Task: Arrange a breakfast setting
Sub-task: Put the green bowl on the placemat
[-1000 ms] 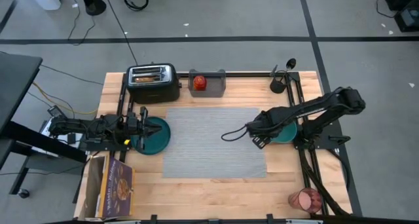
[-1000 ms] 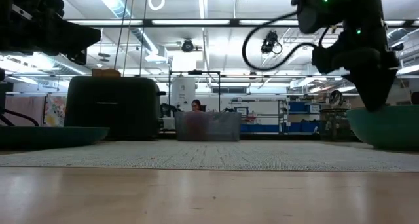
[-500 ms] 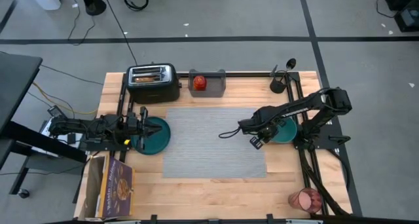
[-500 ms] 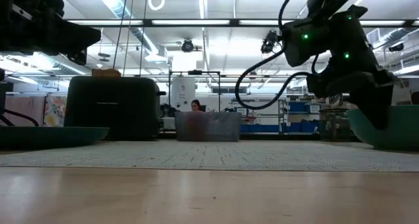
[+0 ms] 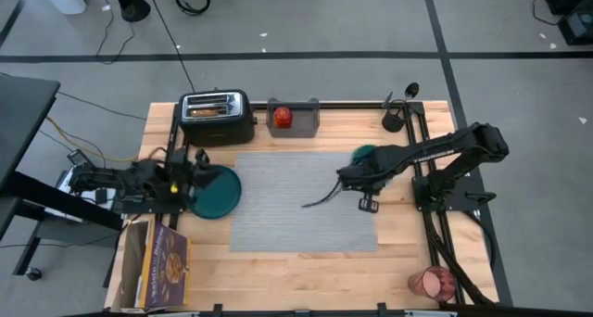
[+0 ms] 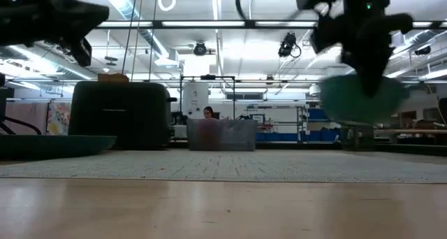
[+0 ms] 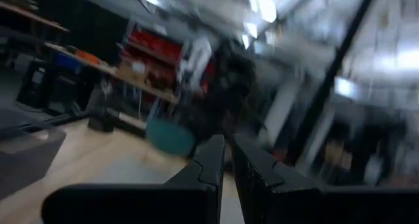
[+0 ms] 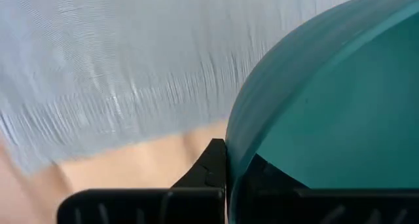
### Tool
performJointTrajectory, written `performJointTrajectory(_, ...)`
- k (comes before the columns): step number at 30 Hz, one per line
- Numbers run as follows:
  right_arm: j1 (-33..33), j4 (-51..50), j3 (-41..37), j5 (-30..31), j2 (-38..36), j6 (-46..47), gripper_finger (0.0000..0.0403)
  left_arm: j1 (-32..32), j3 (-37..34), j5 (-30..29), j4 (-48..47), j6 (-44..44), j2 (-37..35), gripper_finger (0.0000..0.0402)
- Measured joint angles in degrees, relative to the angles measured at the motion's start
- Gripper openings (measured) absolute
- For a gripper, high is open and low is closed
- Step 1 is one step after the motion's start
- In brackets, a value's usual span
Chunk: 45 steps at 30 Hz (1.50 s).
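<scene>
The right gripper (image 5: pixel 363 160) hangs over the mat's (image 5: pixel 287 206) far right corner, its jaws pinching the rim of the bowl (image 6: pixel 363 99). From table height the bowl is clear of the mat, tilted, with open air beneath it. In the right wrist view the jaws sit tight on the bowl's edge, with mat and a strip of bare worktop (image 8: pixel 118 165) below.

The mat lies flat in the middle of the worktop with nothing resting on it, so its whole surface is free. The plate (image 5: pixel 215 192) sits on the wood at the mat's left edge, just overlapping or touching that edge; I cannot tell which. The left gripper (image 5: pixel 190 173) is over the plate's left rim, jaws nearly pressed together with only a thin slit between them in its wrist view; nothing shows held in them.

Along the far edge stand the toaster (image 5: pixel 217 116), with toast (image 5: pixel 209 106) in its slots, and beside it the tray (image 5: pixel 294 118) holding the red fruit (image 5: pixel 282 116). The red cup (image 5: pixel 431 282) lies at the near right corner, well apart from the mat. A printed box (image 5: pixel 157 266) sits at the near left corner.
</scene>
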Motion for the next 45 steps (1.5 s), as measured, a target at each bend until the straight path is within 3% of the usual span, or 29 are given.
performJointTrajectory(3, 0.3, 6.4, 2.7, 0.2, 2.6, -20.0, 0.0007, 0.0, 0.0, -3.1, 4.5, -1.0, 0.0, 0.0038)
performJointTrajectory(6, 0.1, 13.6, 4.2, 0.8, 6.0, -32.7, 0.0007, 0.0, 1.0, -4.0, 4.7, 1.0, 0.6, 0.0038)
performJointTrajectory(11, -1.0, 19.2, 7.5, 1.5, 12.1, -45.4, 0.0006, 0.0, 7.3, -6.8, 5.3, -1.0, 6.1, 0.0038)
performJointTrajectory(16, -1.5, 21.1, 11.0, 0.2, 17.9, -54.7, 0.0006, 0.0, 13.7, -8.6, 5.4, 2.5, 13.4, 0.0038)
performJointTrajectory(26, -0.4, 24.2, 16.1, -3.1, 25.5, -58.6, 0.0007, -0.1, 16.8, -8.9, 4.6, 2.5, 18.3, 0.0038)
performJointTrajectory(33, 1.6, 24.6, 16.1, 0.4, 26.5, -57.1, 0.0013, -0.1, 16.8, -8.9, 3.9, 2.3, 18.3, 0.0038)
performJointTrajectory(41, 3.3, 23.5, 16.0, 0.7, 25.9, -51.4, 0.0086, -0.1, 16.8, -7.8, 2.7, 5.1, 18.3, 0.0041)
performJointTrajectory(45, 4.3, 23.0, 16.0, 4.9, 25.2, -45.1, 0.0134, -0.1, 17.2, -2.7, 3.4, 4.8, 18.4, 0.0053)
